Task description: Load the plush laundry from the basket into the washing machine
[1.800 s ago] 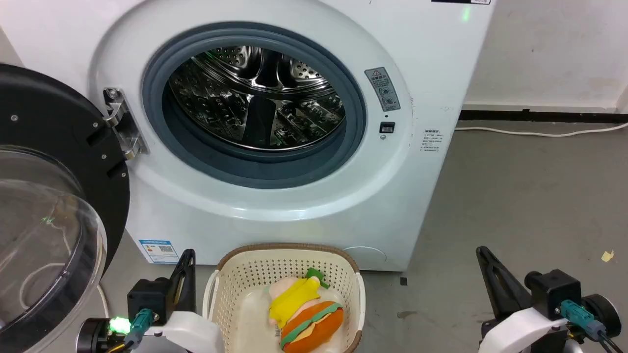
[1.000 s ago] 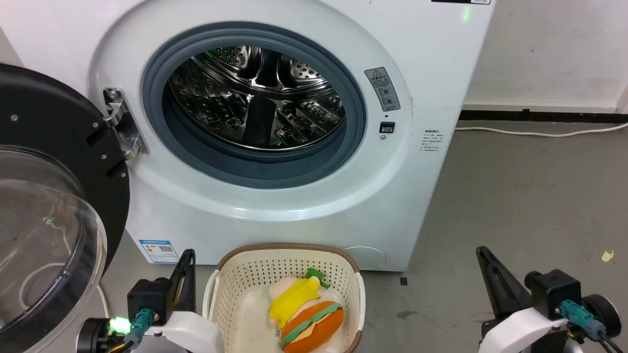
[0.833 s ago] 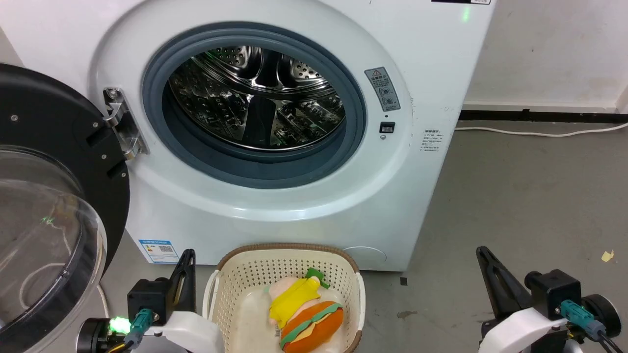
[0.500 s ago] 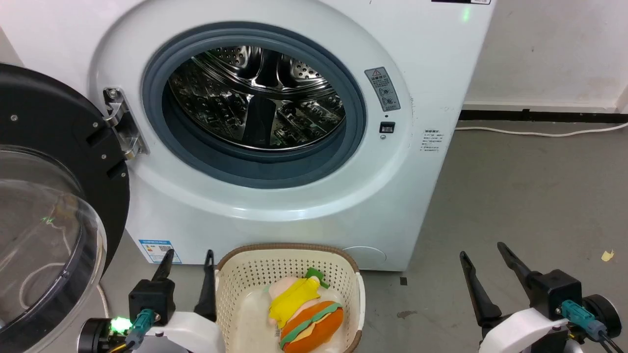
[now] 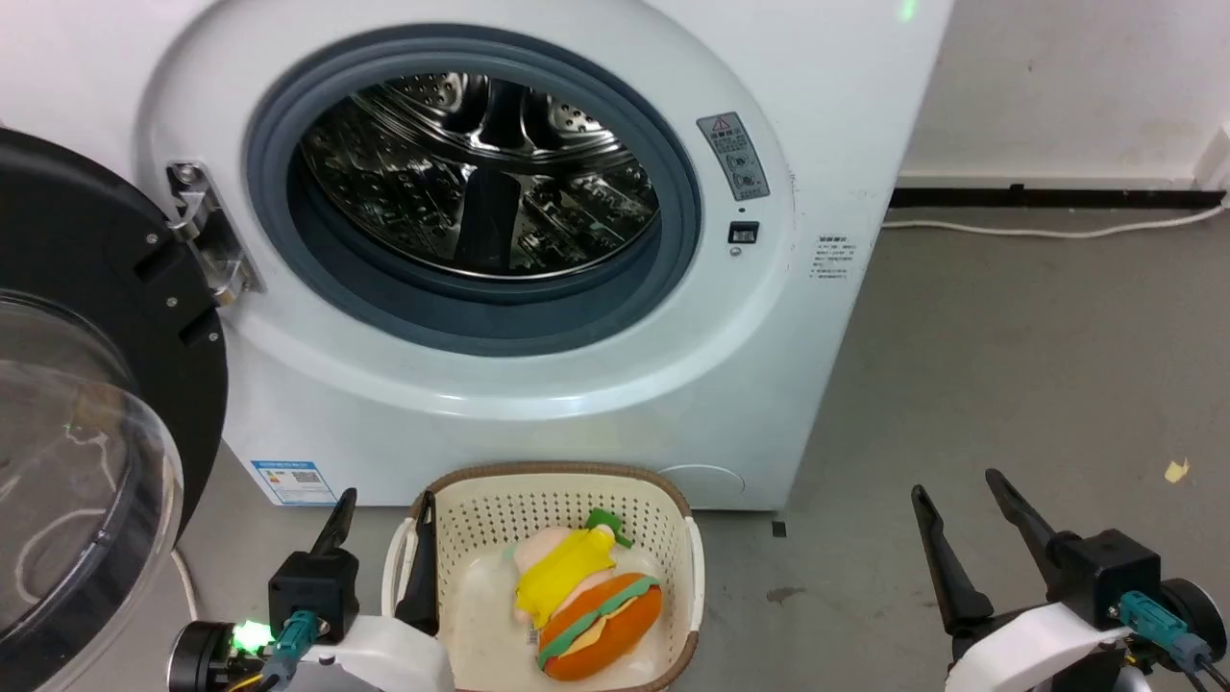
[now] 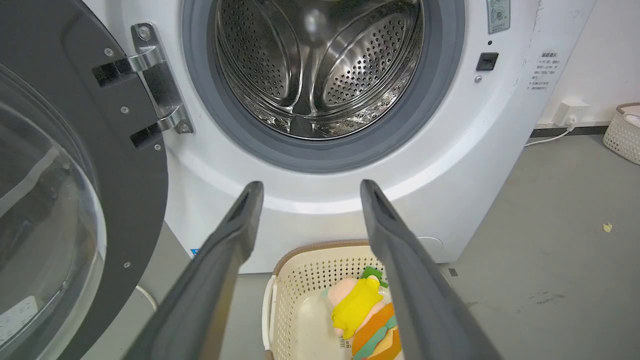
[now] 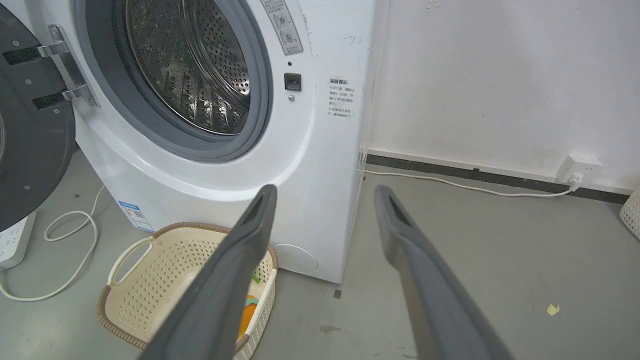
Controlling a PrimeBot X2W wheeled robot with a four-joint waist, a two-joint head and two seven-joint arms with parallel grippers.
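Status: nothing gripped yet. Left gripper (image 5: 386, 497) has its 2 fingers spread, empty, hovering at the near left edge of the basket (image 5: 553, 471). Its right finger overlaps the basket's left handle in the head view; can't tell if it touches. Right gripper (image 5: 956, 483) is also spread and empty, over bare floor well right of the basket.

The plush toy (image 5: 586, 615) lies on the basket bottom, right of centre, orange burger part nearest, green tuft toward the washing machine (image 5: 596, 384). Basket sits on the floor just in front of the machine. Door (image 5: 96, 269) is swung wide open on the left; the drum (image 5: 538, 192) looks empty.

Risks from here, my read:
- Left finger is close to the handle and perforated wall. Descending straight down could snag it and drag or tip the basket, which looks light.
- Pinching only the tuft or a thin edge means the soft toy likely slips out on the lift. Aim for the body.
- The open door crowds the left arm's swing toward the porthole, so a collision is possible.
- Releasing short leaves the toy on the grey gasket (image 5: 480, 327) lip, and it rolls back out.
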